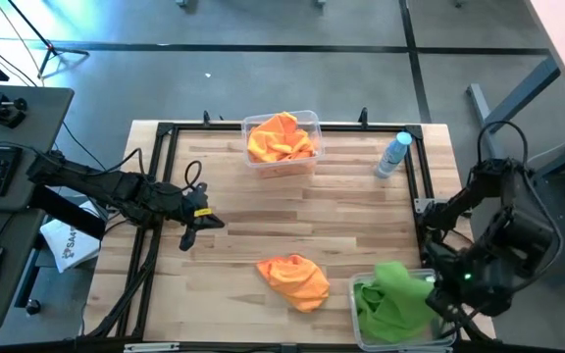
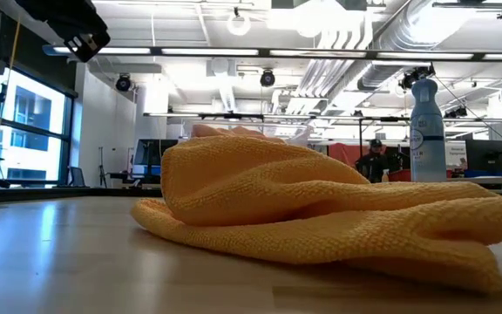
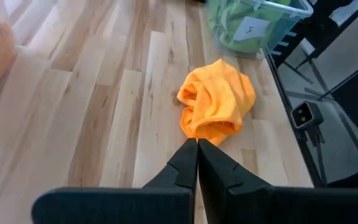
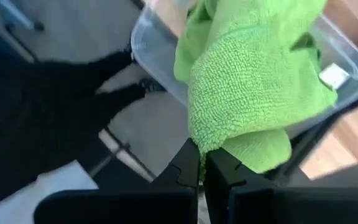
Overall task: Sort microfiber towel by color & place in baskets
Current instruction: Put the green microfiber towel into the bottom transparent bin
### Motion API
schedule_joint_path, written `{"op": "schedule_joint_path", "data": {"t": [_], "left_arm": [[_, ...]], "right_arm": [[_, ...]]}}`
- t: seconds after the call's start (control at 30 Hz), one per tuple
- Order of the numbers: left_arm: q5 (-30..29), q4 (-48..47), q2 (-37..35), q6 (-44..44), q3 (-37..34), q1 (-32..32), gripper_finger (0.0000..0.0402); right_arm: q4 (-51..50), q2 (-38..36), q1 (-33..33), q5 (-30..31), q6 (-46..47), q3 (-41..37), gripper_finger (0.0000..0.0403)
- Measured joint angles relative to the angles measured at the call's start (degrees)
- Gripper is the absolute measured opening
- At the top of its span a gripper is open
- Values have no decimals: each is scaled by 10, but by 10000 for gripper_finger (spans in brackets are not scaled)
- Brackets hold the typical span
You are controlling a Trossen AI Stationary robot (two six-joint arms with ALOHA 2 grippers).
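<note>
dark jointed left arm (image 1: 116,191), yellow mark by claw; black right arm (image 1: 498,235), looped cables.

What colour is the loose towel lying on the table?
Bright orange; the loose towel shows best in the left wrist view.

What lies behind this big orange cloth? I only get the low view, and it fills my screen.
Observer: A clear basket at the table's far edge, holding more orange towels.
Operator: Any other colours?
Observer: A second basket, at the near right corner, holds green towels.
Operator: Where are the arms?
Observer: The left gripper, fingers shut, hangs left of your loose orange towel; the right gripper pinches one green towel's edge.
</note>
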Motion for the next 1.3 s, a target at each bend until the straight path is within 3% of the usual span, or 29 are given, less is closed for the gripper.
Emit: {"op": "schedule_joint_path", "data": {"t": [0.13,0.3,0.47,0.6,0.77,0.83,0.9,1.1,1.2,1.3], "left_arm": [[-5,0,0,26,0,0,0],[-5,0,0,46,0,0,0],[-5,0,0,61,0,1,0],[-6,0,0,78,0,1,0],[-7,0,0,84,0,1,0],[-7,0,0,84,0,1,0],[-7,0,0,84,0,1,0],[-7,0,0,84,0,1,0],[-7,0,3,80,0,1,0],[-7,-1,4,80,0,1,0]], "right_arm": [[32,25,-1,13,1,0,0],[125,59,14,-69,-75,0,0],[95,76,29,-81,-72,0,0],[-9,78,29,23,-2,-1,0],[4,78,21,235,26,-20,0],[0,83,11,257,60,-34,0],[9,92,0,216,71,-56,0],[50,110,-7,-7,205,-149,0],[130,112,-8,-31,259,-211,0],[237,112,-10,-8,255,-278,0]]}}
